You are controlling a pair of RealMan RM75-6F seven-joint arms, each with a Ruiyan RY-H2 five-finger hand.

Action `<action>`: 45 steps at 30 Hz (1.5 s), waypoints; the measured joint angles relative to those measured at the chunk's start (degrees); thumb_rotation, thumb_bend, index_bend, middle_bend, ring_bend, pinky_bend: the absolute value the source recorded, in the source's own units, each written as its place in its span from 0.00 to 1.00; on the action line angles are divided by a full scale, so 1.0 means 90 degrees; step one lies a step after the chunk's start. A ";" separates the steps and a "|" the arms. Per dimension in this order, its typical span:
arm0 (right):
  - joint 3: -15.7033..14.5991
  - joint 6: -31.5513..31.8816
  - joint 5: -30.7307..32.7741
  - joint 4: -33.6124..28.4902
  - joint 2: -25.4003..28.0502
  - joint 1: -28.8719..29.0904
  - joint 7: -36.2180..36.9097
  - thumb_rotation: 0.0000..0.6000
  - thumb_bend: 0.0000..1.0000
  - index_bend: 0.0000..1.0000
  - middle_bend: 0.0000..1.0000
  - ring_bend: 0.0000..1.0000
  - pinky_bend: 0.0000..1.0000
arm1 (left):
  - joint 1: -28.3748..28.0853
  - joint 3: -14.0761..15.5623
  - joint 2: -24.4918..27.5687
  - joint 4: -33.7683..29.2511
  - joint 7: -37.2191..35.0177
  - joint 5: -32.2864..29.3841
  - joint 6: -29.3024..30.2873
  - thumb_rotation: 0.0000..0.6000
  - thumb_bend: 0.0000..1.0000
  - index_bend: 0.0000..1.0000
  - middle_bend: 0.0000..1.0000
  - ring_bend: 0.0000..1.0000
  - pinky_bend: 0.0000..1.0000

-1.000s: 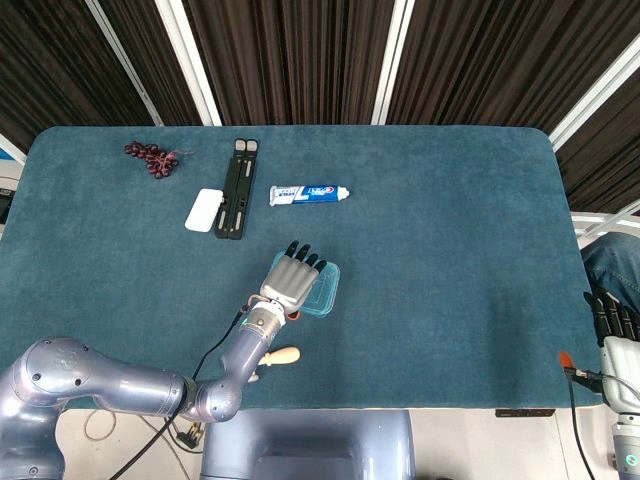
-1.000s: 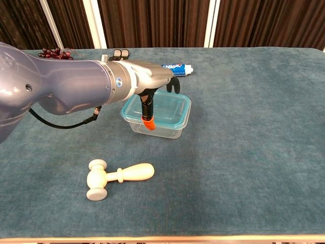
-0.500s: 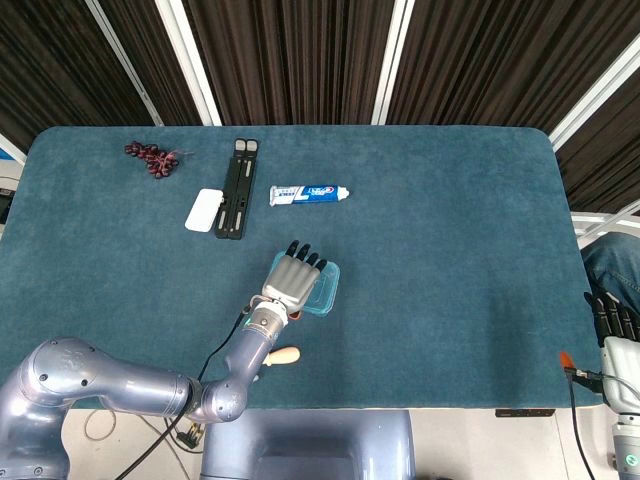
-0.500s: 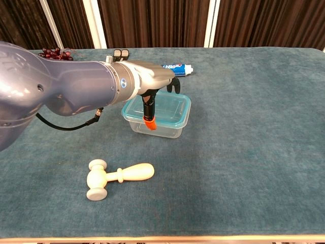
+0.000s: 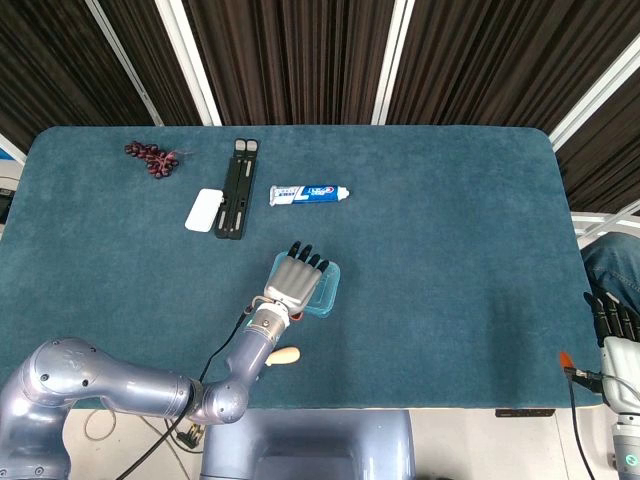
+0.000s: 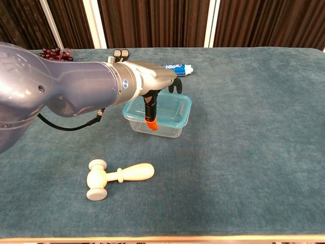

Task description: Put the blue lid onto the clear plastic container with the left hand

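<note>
Fingers (image 5: 303,258) of the left hand (image 5: 293,281) lie stretched flat and a little apart over the container (image 6: 170,127), palm down, holding nothing that I can see; from the chest view the thumb (image 6: 150,114) with its orange tip hangs down in front of the near wall. The blue lid (image 6: 172,109) is already sitting on the clear box, just near of the table's (image 6: 244,101) centre, and whether its rim has snapped in all round I cannot tell. My guess is that this is the press-down to seat it.

How will it handle? Thin plastic, light, a bit springy; the box could skate on the cloth if pushed sideways, so pressure belongs straight down on the lid's edges and corners, not the middle.

The right hand (image 5: 612,320) sits off the right edge of the table, fingers straight and close together, empty.

Writing: the toothpaste tube (image 5: 309,193) further back carries blue lettering, too small to read. A wooden mallet (image 6: 117,176) lies near and left of the box.
</note>
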 measured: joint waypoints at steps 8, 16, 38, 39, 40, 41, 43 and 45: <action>-0.0002 -0.0012 0.0009 -0.0001 0.0010 -0.0001 0.0001 1.00 0.35 0.00 0.00 0.00 0.00 | 0.0013 0.0024 0.0010 -0.0022 0.0088 0.0033 0.0097 1.00 0.17 0.13 0.18 0.00 0.00; 0.0000 -0.0021 0.0026 -0.0007 0.0011 0.0001 -0.0006 1.00 0.35 0.00 0.00 0.00 0.00 | 0.0031 0.0022 -0.0024 0.0034 0.0111 0.0037 0.0085 1.00 0.17 0.12 0.15 0.00 0.00; 0.0011 -0.0012 0.0067 -0.0023 -0.0001 -0.0006 -0.0060 1.00 0.35 0.00 0.00 0.00 0.00 | 0.0113 0.0028 -0.0017 0.0006 0.0167 0.0123 0.0134 1.00 0.17 0.11 0.13 0.00 0.00; 0.0011 -0.0013 0.0070 -0.0026 0.0000 -0.0006 -0.0062 1.00 0.35 0.00 0.00 0.00 0.00 | 0.0113 0.0026 -0.0020 0.0010 0.0169 0.0126 0.0133 1.00 0.17 0.11 0.12 0.00 0.00; 0.0011 -0.0015 0.0072 -0.0027 0.0001 -0.0006 -0.0062 1.00 0.35 0.00 0.00 0.00 0.00 | 0.0115 0.0025 -0.0023 0.0017 0.0172 0.0128 0.0131 1.00 0.17 0.11 0.12 0.00 0.00; 0.0010 -0.0017 0.0073 -0.0028 0.0002 -0.0006 -0.0061 1.00 0.35 0.00 0.00 0.00 0.00 | 0.0117 0.0022 -0.0025 0.0021 0.0173 0.0125 0.0130 1.00 0.17 0.11 0.11 0.00 0.00; 0.0010 -0.0023 0.0077 -0.0026 0.0002 -0.0004 -0.0060 1.00 0.35 0.00 0.00 0.00 0.00 | 0.0119 0.0014 -0.0032 0.0037 0.0175 0.0115 0.0125 1.00 0.17 0.11 0.11 0.00 0.00; 0.0011 -0.0021 0.0079 -0.0031 0.0004 -0.0006 -0.0061 1.00 0.35 0.00 0.00 0.00 0.00 | 0.0119 0.0004 -0.0042 0.0050 0.0178 0.0115 0.0116 1.00 0.17 0.11 0.11 0.00 0.00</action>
